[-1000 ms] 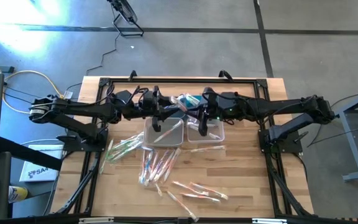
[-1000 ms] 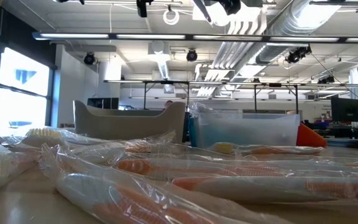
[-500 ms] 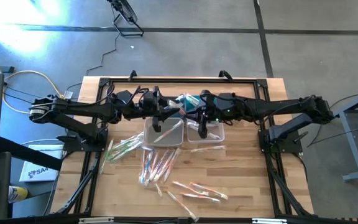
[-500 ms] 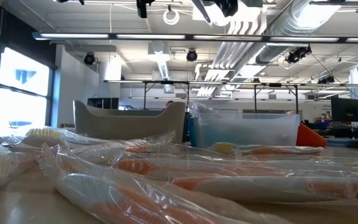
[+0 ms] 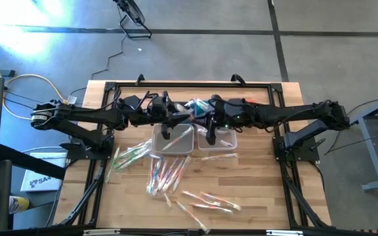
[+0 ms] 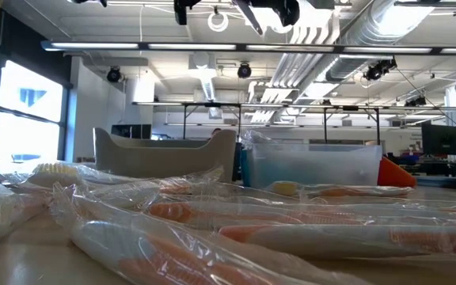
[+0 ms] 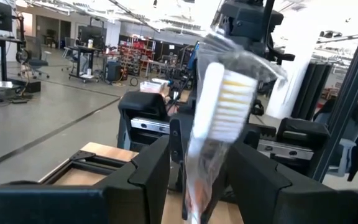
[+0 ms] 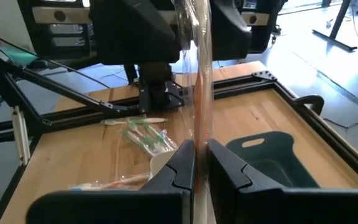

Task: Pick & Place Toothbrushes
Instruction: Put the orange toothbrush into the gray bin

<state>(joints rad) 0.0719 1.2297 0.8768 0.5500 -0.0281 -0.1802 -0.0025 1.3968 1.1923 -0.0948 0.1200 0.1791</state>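
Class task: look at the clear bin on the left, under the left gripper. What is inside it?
The left clear bin shows one wrapped toothbrush inside. The left gripper covers its back edge, so anything there cannot be seen.

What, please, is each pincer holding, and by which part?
Both hold one wrapped toothbrush: the right pincer is shut on its lower handle, while the left pincer has it between its fingers below the bristle head.

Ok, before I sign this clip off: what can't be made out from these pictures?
- High view: what lies at the back edges of the two bins; the arms cover them.
- Left wrist view: the wrapped toothbrush in the left gripper is cut off by the bottom edge.
- Right wrist view: the right gripper pinches a wrapper; its upper end is cut off by the top edge.
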